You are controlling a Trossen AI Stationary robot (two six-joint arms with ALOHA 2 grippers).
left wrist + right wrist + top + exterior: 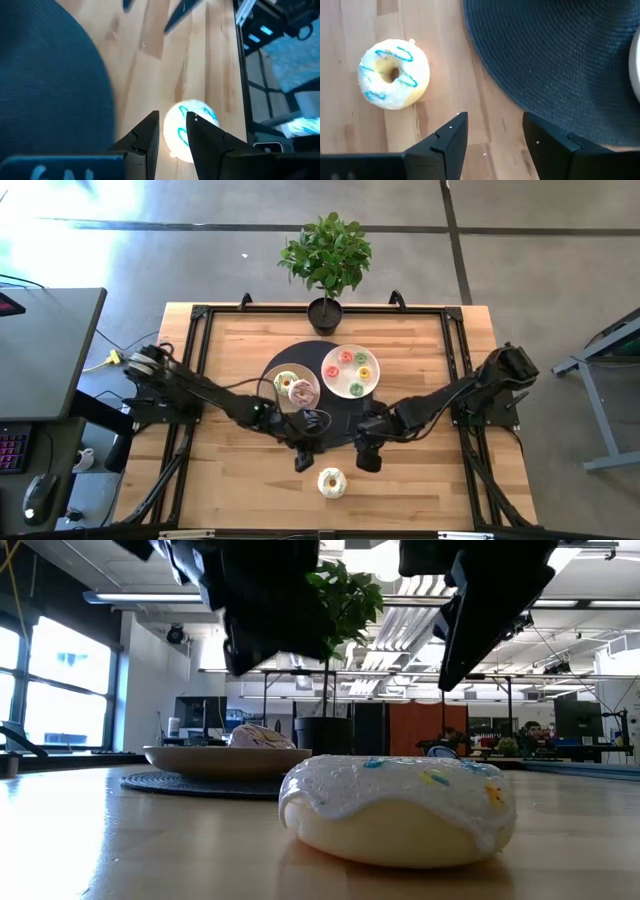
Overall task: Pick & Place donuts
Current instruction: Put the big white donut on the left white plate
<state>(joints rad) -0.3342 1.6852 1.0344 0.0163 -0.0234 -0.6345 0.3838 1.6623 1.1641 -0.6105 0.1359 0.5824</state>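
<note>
A cream-iced donut (331, 482) with blue squiggles lies flat on the bare wood near the table's near edge. It also shows in the low view (398, 810) and in both wrist views (192, 131) (394, 74). My left gripper (304, 458) (173, 120) hovers just left of and behind it, its fingers narrowly open. My right gripper (368, 458) (495, 120) hovers to its right, open wider. A green-iced donut (284, 381) and a pink/white donut (301, 391) rest on the left white plate (279, 370). Several tiny donuts (346, 358) lie on the right plate (348, 375).
Both plates sit on a dark round placemat (325, 420) at the table's middle, and its edge shows close to each gripper (550, 60). A potted plant (326, 260) stands at the far edge. Bare wood lies to the left and right of the cream donut.
</note>
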